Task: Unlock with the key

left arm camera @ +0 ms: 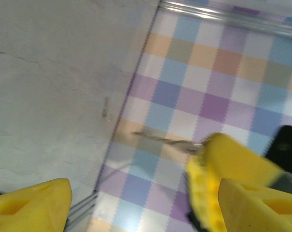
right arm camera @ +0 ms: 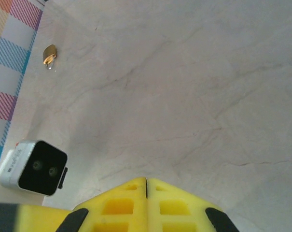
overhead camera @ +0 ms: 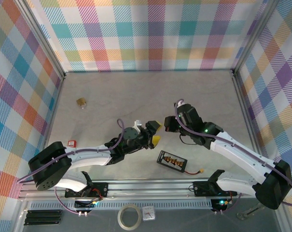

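- Mid-table, we find the two grippers nose to nose; the left gripper (overhead camera: 156, 133) stands open, its yellow fingers spread wide with nothing between them
- Right gripper (right arm camera: 146, 186) is clenched, pads pressed flat together; in the left wrist view a thin metal key (left arm camera: 158, 137) sticks out of its tip, so we judge that it grasps the key by the bow
- Padlock (right arm camera: 49, 54) lies loose on the table (overhead camera: 136, 92), at about ten o'clock from the grippers and well apart from both, near the left wall
- We cannot tell which way its keyhole faces; too small in every view
- Step in hand, as we read it: the key is with the right arm and is to pass to the open left gripper
- To do it well: bring the left gripper in around the key blade and close on it before the right lets go, since a thin grip slips easily
- Keep the left gripper free to take the key, not to pin the padlock body, though a loose lock will skate when pushed
- Line the blade up with the keyhole before pressing in, and only then turn
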